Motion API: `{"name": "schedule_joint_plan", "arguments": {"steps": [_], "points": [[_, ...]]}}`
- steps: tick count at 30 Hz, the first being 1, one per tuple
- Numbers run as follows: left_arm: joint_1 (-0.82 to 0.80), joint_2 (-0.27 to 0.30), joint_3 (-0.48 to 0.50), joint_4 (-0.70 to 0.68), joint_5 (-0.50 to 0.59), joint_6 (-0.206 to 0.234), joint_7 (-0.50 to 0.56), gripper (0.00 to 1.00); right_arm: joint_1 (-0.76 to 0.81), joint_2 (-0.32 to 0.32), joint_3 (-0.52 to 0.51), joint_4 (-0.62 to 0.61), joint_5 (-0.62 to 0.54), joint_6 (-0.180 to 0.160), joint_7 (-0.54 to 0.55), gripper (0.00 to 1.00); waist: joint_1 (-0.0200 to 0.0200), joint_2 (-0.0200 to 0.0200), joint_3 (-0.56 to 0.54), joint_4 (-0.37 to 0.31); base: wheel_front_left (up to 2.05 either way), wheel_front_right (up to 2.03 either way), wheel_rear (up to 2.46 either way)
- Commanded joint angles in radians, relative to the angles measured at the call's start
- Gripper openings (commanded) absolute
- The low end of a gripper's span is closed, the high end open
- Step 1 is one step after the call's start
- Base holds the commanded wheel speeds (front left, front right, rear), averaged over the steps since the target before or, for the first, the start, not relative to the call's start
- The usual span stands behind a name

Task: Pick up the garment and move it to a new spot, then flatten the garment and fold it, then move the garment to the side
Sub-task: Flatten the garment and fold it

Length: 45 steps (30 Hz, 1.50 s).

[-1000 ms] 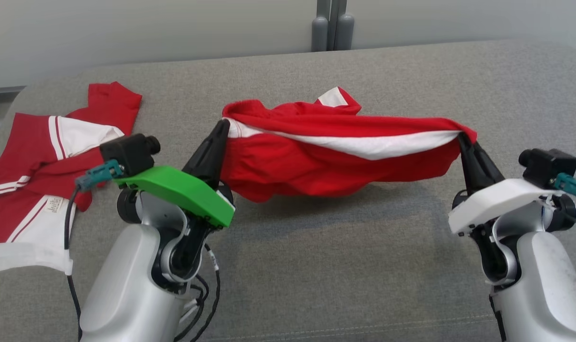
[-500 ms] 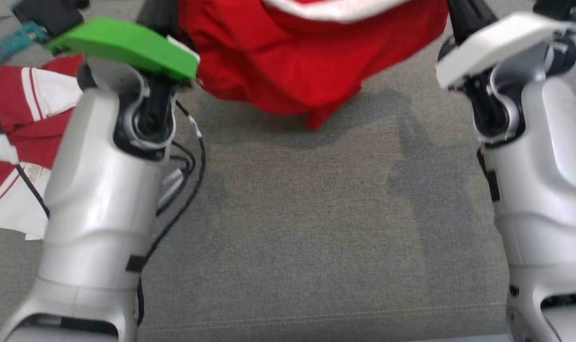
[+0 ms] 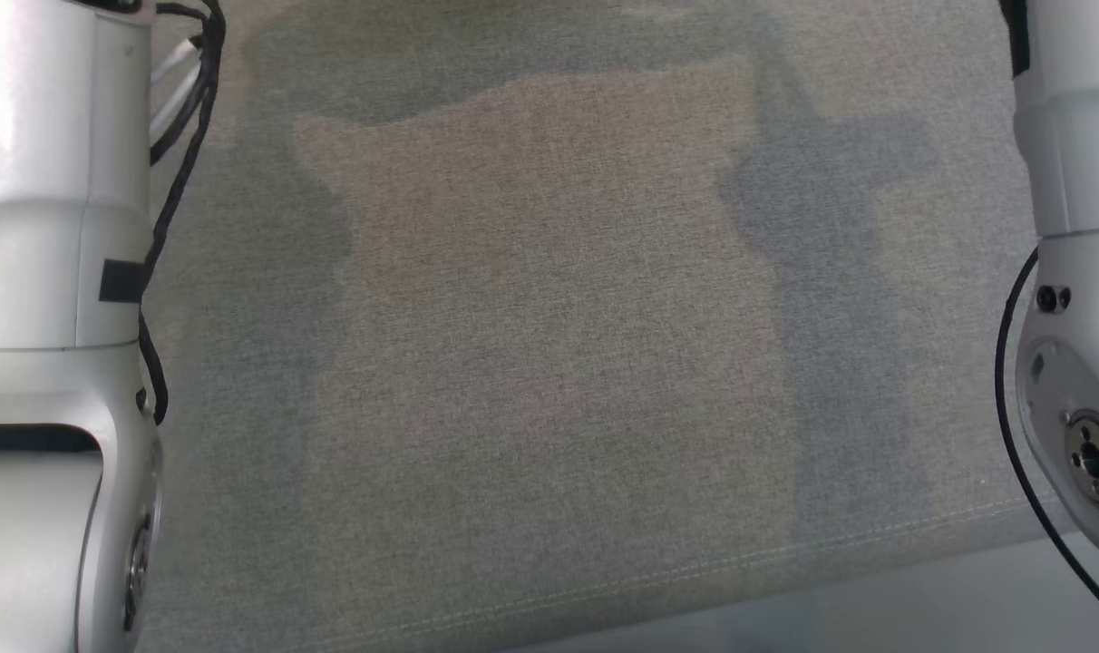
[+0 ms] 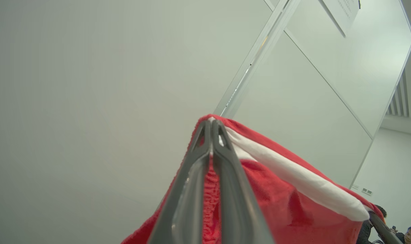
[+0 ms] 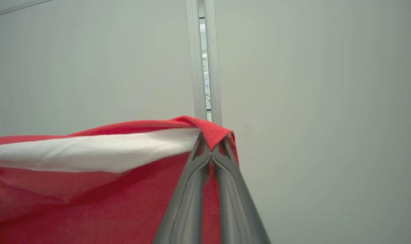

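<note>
Left gripper (image 4: 211,128) pinched shut on garment (image 4: 293,210) corner, right gripper (image 5: 212,149) same on other corner. Garment stretched between them, seems lifted higher above bench (image 3: 549,363) than second ago. Head camera tilted down. Pick-up done, carrying to new spot follows.

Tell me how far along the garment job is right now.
Done: the garment is picked up. In hand: the left end effector and the right end effector are each shut on its upper edge, holding it stretched between them, high in front of a wall. To do: set it on the grey surface, flatten, fold, move it aside.
</note>
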Motion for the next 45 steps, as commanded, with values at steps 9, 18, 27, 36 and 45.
{"name": "schedule_joint_plan", "arguments": {"steps": [9, 18, 27, 36, 45], "points": [[0.055, -0.025, 0.003, -0.021, 0.030, -0.032, -0.024, 0.00, 0.045, -0.033, 0.101, -0.047, -0.021, -0.001, -0.021, 0.00, -0.0002, 0.0000, 0.066, -0.017, 0.00, 0.00, 0.00], [0.326, -0.022, -0.076, -0.187, -0.004, -0.033, -0.024, 0.00, 0.270, -0.197, 0.374, -0.149, 0.161, -0.001, 0.022, 0.00, -0.0002, 0.0000, 0.054, 0.021, 0.00, 0.00, 0.00], [0.651, 0.063, -0.175, -0.325, -0.013, -0.033, -0.001, 0.00, 0.551, -0.383, 0.477, -0.388, 0.349, -0.001, 0.289, 0.00, -0.0002, 0.0000, -0.063, 0.049, 0.00, 0.00, 0.00], [0.915, 0.141, -0.252, -0.430, -0.008, 0.024, 0.115, 0.00, 0.882, -0.473, 0.428, -0.615, 0.419, -0.001, 0.569, 0.00, -0.0002, 0.0000, -0.205, 0.053, 0.00, 0.00, 0.00], [1.120, 0.215, -0.290, -0.554, -0.024, 0.118, 0.222, 0.00, 1.233, -0.458, 0.292, -0.837, 0.466, -0.001, 0.851, 0.00, -0.0002, 0.0000, -0.299, 0.043, 0.00, 0.00, 0.00]]}}
